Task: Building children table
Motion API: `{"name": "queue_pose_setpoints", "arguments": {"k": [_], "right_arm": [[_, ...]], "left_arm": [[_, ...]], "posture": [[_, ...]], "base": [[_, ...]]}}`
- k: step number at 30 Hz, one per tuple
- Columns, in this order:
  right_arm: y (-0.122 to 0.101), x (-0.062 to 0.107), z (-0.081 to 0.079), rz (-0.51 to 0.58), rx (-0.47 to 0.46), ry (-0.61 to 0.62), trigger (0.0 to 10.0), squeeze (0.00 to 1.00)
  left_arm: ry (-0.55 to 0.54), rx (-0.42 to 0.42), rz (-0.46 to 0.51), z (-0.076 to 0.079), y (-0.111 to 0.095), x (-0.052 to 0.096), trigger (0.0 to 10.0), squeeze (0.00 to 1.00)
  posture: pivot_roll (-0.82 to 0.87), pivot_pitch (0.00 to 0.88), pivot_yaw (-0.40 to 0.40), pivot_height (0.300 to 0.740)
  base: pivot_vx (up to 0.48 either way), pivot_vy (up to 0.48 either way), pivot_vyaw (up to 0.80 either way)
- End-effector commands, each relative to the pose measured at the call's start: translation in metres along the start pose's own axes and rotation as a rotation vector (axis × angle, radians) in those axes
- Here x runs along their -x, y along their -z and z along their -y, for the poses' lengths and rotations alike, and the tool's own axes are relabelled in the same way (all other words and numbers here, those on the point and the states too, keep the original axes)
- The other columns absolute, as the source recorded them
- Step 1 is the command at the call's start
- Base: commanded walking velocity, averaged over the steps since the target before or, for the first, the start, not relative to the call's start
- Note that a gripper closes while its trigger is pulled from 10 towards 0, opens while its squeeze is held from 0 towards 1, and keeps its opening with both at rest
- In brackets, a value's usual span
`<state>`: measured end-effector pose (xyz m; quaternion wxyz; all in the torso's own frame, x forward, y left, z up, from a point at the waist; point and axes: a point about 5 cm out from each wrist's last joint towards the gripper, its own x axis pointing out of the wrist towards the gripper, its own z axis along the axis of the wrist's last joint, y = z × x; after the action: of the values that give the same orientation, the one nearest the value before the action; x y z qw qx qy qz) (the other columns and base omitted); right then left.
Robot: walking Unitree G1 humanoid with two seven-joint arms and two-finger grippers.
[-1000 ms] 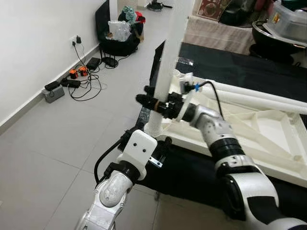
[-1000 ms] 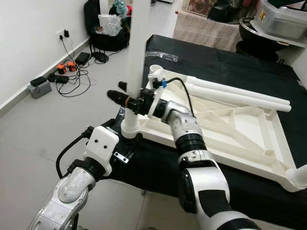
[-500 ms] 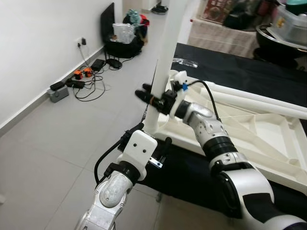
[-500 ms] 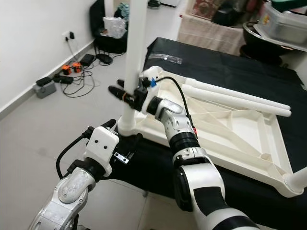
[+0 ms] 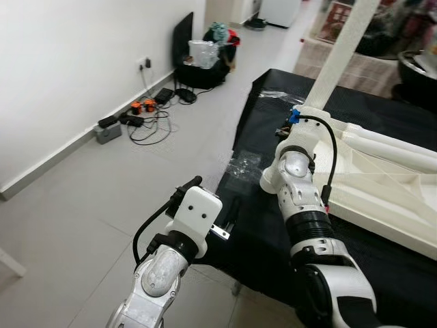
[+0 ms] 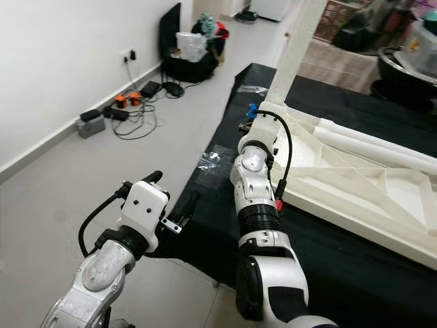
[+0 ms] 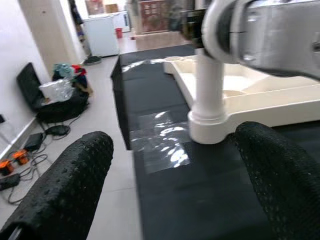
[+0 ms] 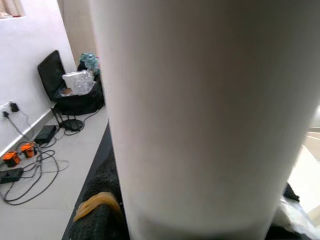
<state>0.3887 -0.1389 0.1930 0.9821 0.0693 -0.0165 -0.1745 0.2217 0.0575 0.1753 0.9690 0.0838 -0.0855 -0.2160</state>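
Smooth cream plastic cylindrical table leg [image 6: 295, 51] stands upright in the corner socket of the upturned ribbed cream plastic tabletop [image 6: 382, 198], which lies on a black mat [image 6: 355, 266]. Right gripper [image 8: 102, 212] is clamped around the leg, dimpled fingers against it. Left gripper [image 7: 175, 175] hovers near the socket base, its knobbly black fingers [image 7: 70, 180] spread wide, holding nothing.

- The left gripper [image 7: 175, 195] hung with its 2 black fingers [image 7: 65, 190] spread wide apart, holding nothing.
- Between them stood a white table leg [image 7: 209, 100], upright in the corner socket of the cream tabletop [image 7: 260, 102].
- The tabletop lay on a black mat [image 7: 200, 200].
- Clear plastic film [image 7: 160, 140] lay beside the leg.
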Motion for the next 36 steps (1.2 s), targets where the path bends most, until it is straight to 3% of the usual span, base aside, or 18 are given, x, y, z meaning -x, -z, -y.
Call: {"name": "queue_pose_setpoints", "arguments": {"k": [1, 4, 5, 9, 10, 15, 17, 18, 19, 20, 23, 25, 28, 31, 32, 33, 34, 36], "right_arm": [[0.023, 0.004, -0.003, -0.11, -0.001, -0.033, 10.0, 0.0], [0.019, 0.004, -0.013, -0.089, -0.022, -0.103, 10.0, 0.05], [0.014, 0.004, -0.019, -0.054, -0.026, -0.158, 10.0, 1.0], [-0.006, -0.002, -0.028, 0.014, -0.03, -0.246, 10.0, 1.0], [-0.012, -0.005, -0.027, 0.018, -0.015, -0.276, 10.0, 0.0], [-0.016, -0.008, -0.03, -0.039, -0.068, -0.432, 10.0, 0.0], [-0.02, -0.005, -0.033, -0.074, -0.129, -0.755, 10.0, 0.0], [-0.02, -0.005, -0.033, -0.074, -0.129, -0.755, 10.0, 0.0], [-0.021, 0.002, -0.033, -0.075, -0.133, -0.977, 10.0, 0.0], [-0.021, 0.002, -0.033, -0.075, -0.133, -0.977, 10.0, 0.0], [-0.019, 0.025, -0.031, -0.069, -0.126, -1.389, 10.0, 0.0], [-0.019, 0.025, -0.031, -0.069, -0.126, -1.389, 10.0, 0.0], [-0.012, 0.037, -0.035, -0.103, -0.114, -1.57, 10.0, 0.0], [-0.008, 0.039, -0.038, -0.124, -0.111, -1.599, 10.0, 0.0], [-0.004, 0.039, -0.042, -0.132, -0.086, -1.599, 3.1, 0.0], [-0.004, 0.039, -0.042, -0.132, -0.086, -1.599, 3.1, 0.0], [0.0, 0.035, -0.049, -0.136, -0.064, -1.542, 0.0, 0.0], [0.001, 0.03, -0.052, -0.119, -0.036, -1.443, 0.0, 0.0]], "left_arm": [[0.013, -0.001, -0.001, 0.004, 0.001, 0.0, 10.0, 0.0], [0.014, 0.0, -0.002, 0.004, 0.001, 0.0, 10.0, 0.0], [0.014, 0.0, -0.001, 0.004, 0.001, 0.0, 10.0, 0.0], [0.012, 0.001, 0.001, 0.004, 0.001, 0.0, 10.0, 0.0], [0.011, 0.001, 0.001, 0.003, 0.001, 0.0, 10.0, 0.0], [0.012, 0.0, 0.0, 0.004, 0.001, 0.0, 10.0, 0.0], [0.012, 0.001, 0.002, 0.004, 0.0, 0.0, 10.0, 0.0], [0.012, 0.001, 0.002, 0.004, 0.0, 0.0, 10.0, 0.0], [0.011, 0.002, 0.003, 0.005, 0.0, 0.0, 10.0, 0.0], [0.011, 0.002, 0.003, 0.005, 0.0, 0.0, 10.0, 0.0], [0.01, 0.001, 0.004, 0.004, -0.001, -0.001, 10.0, 0.0], [0.01, 0.001, 0.004, 0.004, -0.001, -0.001, 10.0, 0.0], [0.008, -0.002, 0.005, 0.003, -0.002, -0.001, 10.0, 0.0], [0.008, -0.002, 0.006, 0.003, -0.003, -0.001, 10.0, 0.0], [0.008, -0.002, 0.006, 0.003, -0.003, -0.001, 10.0, 0.0], [0.008, -0.002, 0.006, 0.003, -0.003, -0.001, 10.0, 0.0], [0.007, -0.002, 0.004, 0.003, -0.003, 0.0, 10.0, 0.0], [0.005, -0.002, 0.002, 0.003, -0.003, 0.0, 10.0, 0.0]], "posture": [[0.08, 0.043, -0.13, 0.74], [0.08, 0.039, -0.131, 0.74], [0.08, 0.039, -0.131, 0.74], [0.08, 0.044, -0.132, 0.74], [0.07, 0.044, -0.131, 0.74], [0.07, 0.045, -0.13, 0.74], [0.07, 0.049, -0.133, 0.74], [0.07, 0.049, -0.133, 0.74], [0.07, 0.049, -0.133, 0.74], [0.07, 0.049, -0.133, 0.74], [0.08, 0.052, -0.137, 0.74], [0.08, 0.052, -0.137, 0.74], [0.08, 0.053, -0.138, 0.74], [0.09, 0.056, -0.137, 0.74], [0.09, 0.056, -0.136, 0.74], [0.09, 0.056, -0.136, 0.74], [0.09, 0.058, -0.136, 0.74], [0.09, 0.058, -0.136, 0.74]], "base": [[0.0, 0.0, 0.0], [0.0, 0.0, 0.0], [0.0, 0.0, 0.0], [0.0, 0.0, 0.0], [0.0, 0.0, 0.0], [0.0, 0.0, 0.0], [0.0, 0.0, 0.0], [0.0, 0.0, 0.0], [0.0, 0.0, 0.0], [0.0, 0.0, 0.0], [0.0, 0.0, 0.0], [0.0, 0.0, 0.0], [0.0, 0.0, 0.0], [0.0, 0.0, 0.0], [0.0, 0.0, 0.0], [0.0, 0.0, 0.0], [0.0, 0.0, 0.0], [0.0, 0.0, 0.0]]}}
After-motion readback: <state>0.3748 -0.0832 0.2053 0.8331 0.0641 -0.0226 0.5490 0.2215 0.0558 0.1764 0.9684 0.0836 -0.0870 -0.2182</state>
